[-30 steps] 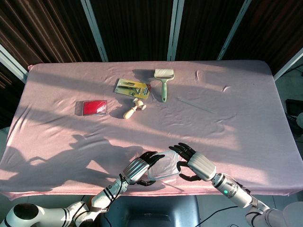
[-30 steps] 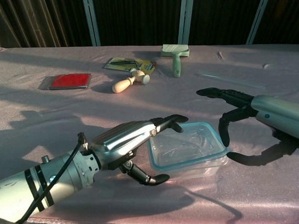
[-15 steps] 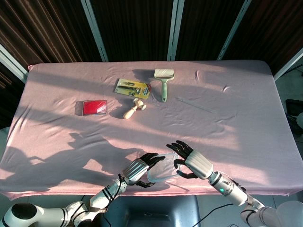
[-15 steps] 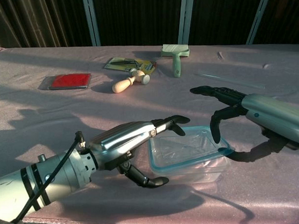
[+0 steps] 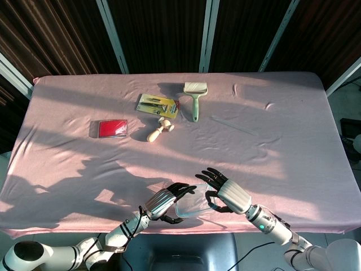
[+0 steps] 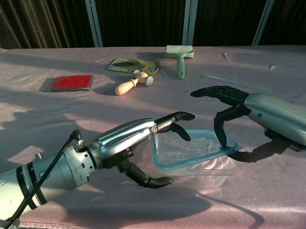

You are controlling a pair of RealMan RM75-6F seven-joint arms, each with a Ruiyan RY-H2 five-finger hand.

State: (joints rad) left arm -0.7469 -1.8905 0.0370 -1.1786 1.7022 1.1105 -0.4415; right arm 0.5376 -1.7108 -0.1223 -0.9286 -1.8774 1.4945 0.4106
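At the lower middle of the frame, near the front edge of the bench [image 5: 271, 141], the clear plastic container [image 6: 194, 156] sat between the two hands on the pink cloth and its lid had tipped up further since half a second before; a second ago the lid lay flat. In the chest view the lid's blue-rimmed right side was tipped higher than its left.

The left hand [image 6: 129, 144] was open beside the container's left end, upper fingers [image 6: 175, 117] near the rim and the thumb low in front, clear of its base. It had risen slightly.

The right hand [image 6: 229, 104] pinched the opposite rim, a finger dipping down onto the lid's edge and the thumb beneath it while the other fingers spread out above. It had drawn in closer to the left hand than before.

Well apart, in the upper left part of the frame, nothing had shifted: the red case [image 5: 112, 128], the wooden stamp [image 5: 159, 129], the yellow card pack [image 5: 158, 105] and the green lint roller [image 5: 195, 97] all lay where they had been, grouped near one another.
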